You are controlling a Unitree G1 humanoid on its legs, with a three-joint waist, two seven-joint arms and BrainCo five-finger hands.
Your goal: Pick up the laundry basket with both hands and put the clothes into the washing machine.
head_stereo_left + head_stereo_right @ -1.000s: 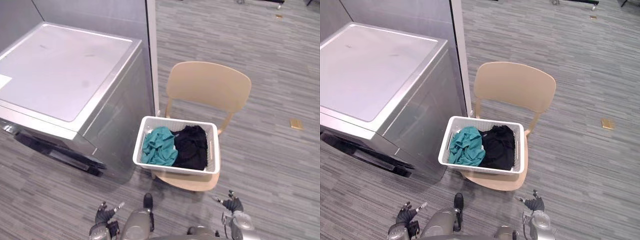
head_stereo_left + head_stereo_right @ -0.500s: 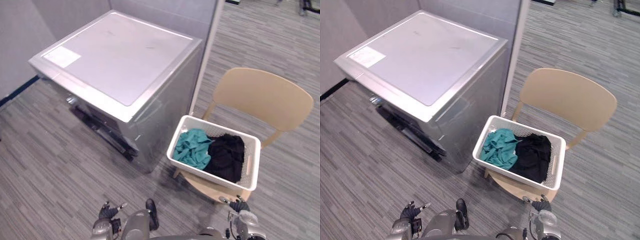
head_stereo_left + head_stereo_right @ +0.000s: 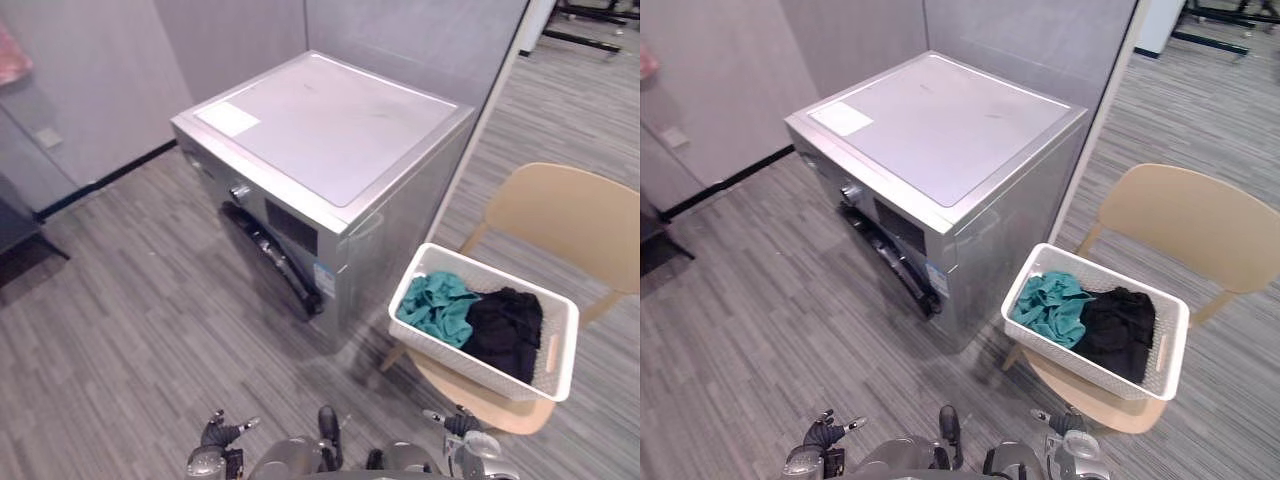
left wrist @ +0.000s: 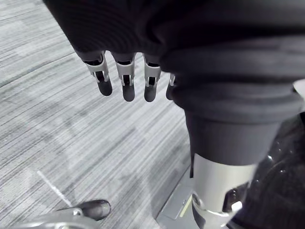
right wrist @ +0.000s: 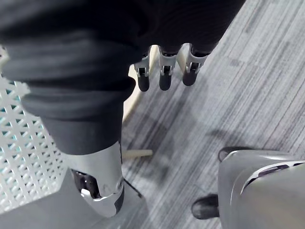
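Nothing is done yet: the basket (image 3: 470, 358) of clothes (image 3: 436, 308) sits untouched at lower right, while the left hand (image 4: 124, 81) and right hand (image 5: 164, 71) hang empty with fingers loosely straight.

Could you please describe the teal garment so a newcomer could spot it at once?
Start at the silver washing machine; beside it stands a tan chair carrying a white laundry basket. Inside lie two crumpled garments: the teal garment fills the end nearer the machine, beside a black garment.
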